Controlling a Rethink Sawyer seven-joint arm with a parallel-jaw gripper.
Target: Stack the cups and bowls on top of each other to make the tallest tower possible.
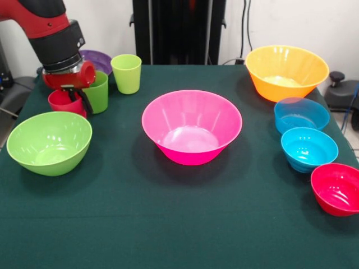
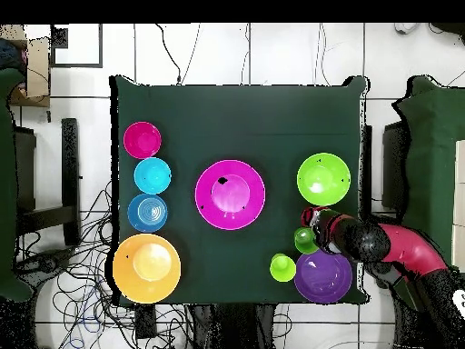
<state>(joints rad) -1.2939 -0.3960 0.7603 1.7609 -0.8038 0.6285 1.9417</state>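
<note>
Crowding the table's far-left corner in the front view, the gripper [image 1: 76,96] sits over the red cup [image 1: 63,102], clamped on its rim as far as shows. Green cup [image 1: 99,92], lime cup [image 1: 127,73] and half-hidden purple bowl [image 1: 99,59] stand close. Pink bowl [image 1: 192,126] sits mid-table; the near edge lies open.

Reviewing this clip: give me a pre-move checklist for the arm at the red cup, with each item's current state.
1. Gripper is at the red cup: ok.
2. Firm hold on the cup: cannot tell.
3. Green cup crowds the red cup's side: not ok.
4. Lime cup stands apart, upright: ok.
5. Pink bowl is empty and upright as a base: ok.
6. Nothing stacked yet: ok.
</note>
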